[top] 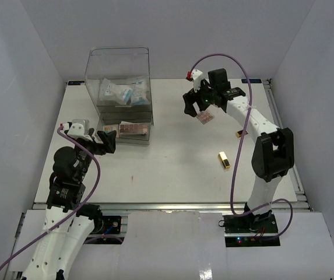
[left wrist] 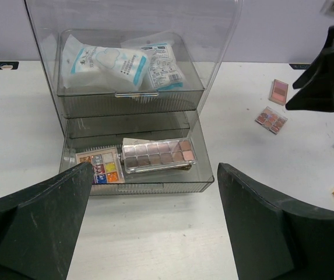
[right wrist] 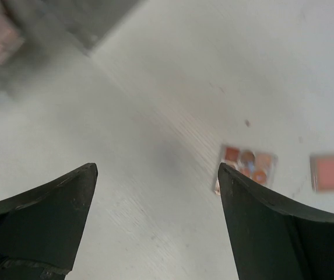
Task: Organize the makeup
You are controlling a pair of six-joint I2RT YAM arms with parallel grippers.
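Note:
My left gripper is open and empty, just in front of the clear box's pulled-out bottom drawer. In that drawer lie a long pink-brown eyeshadow palette and a small colourful palette. Blue-white packets fill the top drawer. My right gripper is open and empty, hovering above the table beside a small palette. A second pink palette lies close by. A gold tube and a black-gold tube lie on the table's right side.
The tall clear plastic box stands at the back left, its bottom drawer open toward me. White walls enclose the table on three sides. The right arm's purple cable loops over the right side.

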